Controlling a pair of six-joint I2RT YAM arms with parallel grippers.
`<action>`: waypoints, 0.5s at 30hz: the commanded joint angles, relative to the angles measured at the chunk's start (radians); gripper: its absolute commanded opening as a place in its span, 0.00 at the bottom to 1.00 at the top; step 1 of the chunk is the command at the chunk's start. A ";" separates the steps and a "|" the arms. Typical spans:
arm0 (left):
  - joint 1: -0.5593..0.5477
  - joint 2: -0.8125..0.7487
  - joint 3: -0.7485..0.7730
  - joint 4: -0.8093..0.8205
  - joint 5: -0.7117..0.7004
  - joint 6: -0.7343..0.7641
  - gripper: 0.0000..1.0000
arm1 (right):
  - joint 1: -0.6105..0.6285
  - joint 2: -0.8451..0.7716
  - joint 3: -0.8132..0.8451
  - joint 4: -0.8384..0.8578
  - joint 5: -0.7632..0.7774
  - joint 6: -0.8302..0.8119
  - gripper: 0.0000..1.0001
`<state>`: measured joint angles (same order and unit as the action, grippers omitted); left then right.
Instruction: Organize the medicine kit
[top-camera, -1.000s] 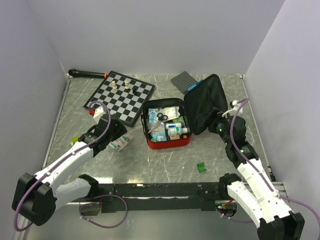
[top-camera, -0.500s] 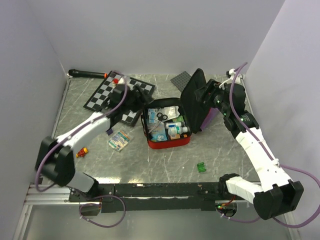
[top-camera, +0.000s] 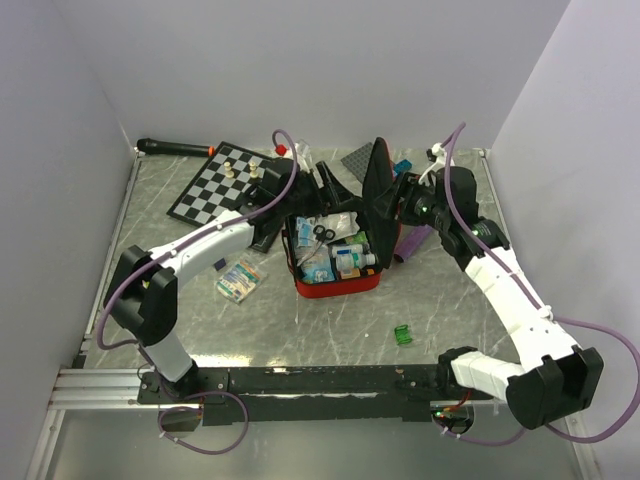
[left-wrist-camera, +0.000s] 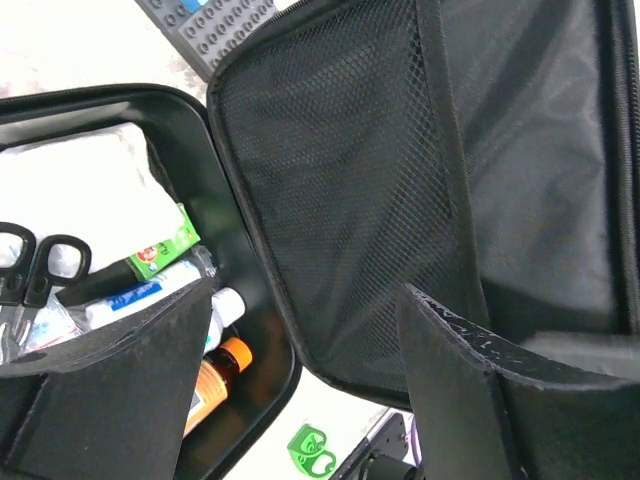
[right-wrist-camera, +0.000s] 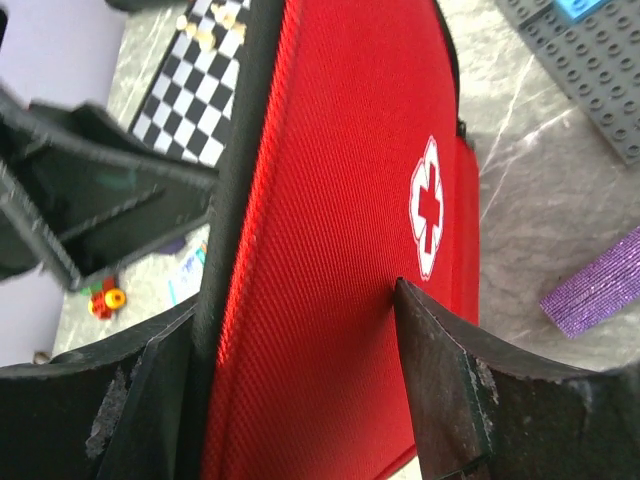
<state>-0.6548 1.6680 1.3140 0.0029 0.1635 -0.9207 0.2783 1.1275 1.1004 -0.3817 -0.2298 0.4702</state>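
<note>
Grey marbled surface (top-camera: 300, 320) between plain white walls (top-camera: 300, 70) carries all the things. Near its middle lies the soft red fabric medicine kit (top-camera: 336, 286), a roughly square zip case. It is open, and its tray lies flat on the surface. Its lid (top-camera: 375, 195) stands nearly upright at the right side of the tray. The black mesh lining of the lid faces the tray, and the red outer face, with a red cross (right-wrist-camera: 427, 207) in a white circle, faces to the right.

The right end effector (right-wrist-camera: 295, 300) sits over an edge of the lid. One finger lies against the black rim on the inner side and the other touches the red outer face, so the lid is held between them. The left end effector (left-wrist-camera: 300, 390) hovers over the far part of the tray and looks at the mesh. Its fingers stand wide apart with nothing between them.

In the tray are scissors with black handles (left-wrist-camera: 30, 265), a white soft pack (left-wrist-camera: 90, 180), a small green packet (left-wrist-camera: 165, 245) and a small orange bottle (left-wrist-camera: 215, 375).

A black-and-white chessboard (top-camera: 215, 190) with a few pieces lies at the far left, partly under the left arm. A grey studded plate (top-camera: 360, 158) lies behind the lid, and a purple glittery strip (top-camera: 412, 242) lies just to the right of the lid. A small green clip (top-camera: 403, 334) lies on the near side, apart from the kit. A flat printed packet (top-camera: 238, 280) lies to the left of the kit.
</note>
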 joint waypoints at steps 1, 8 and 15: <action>-0.002 0.013 0.047 0.066 0.015 -0.020 0.79 | 0.025 -0.044 -0.013 -0.017 -0.008 -0.034 0.71; -0.025 -0.011 0.085 0.055 -0.016 0.011 0.81 | 0.078 -0.015 0.018 -0.029 -0.031 -0.061 0.72; -0.039 0.010 0.172 -0.041 -0.050 0.062 0.81 | 0.105 0.008 0.061 -0.065 -0.040 -0.081 0.75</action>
<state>-0.6819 1.6802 1.4010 0.0036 0.1440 -0.9047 0.3653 1.1210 1.0958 -0.4145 -0.2478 0.4156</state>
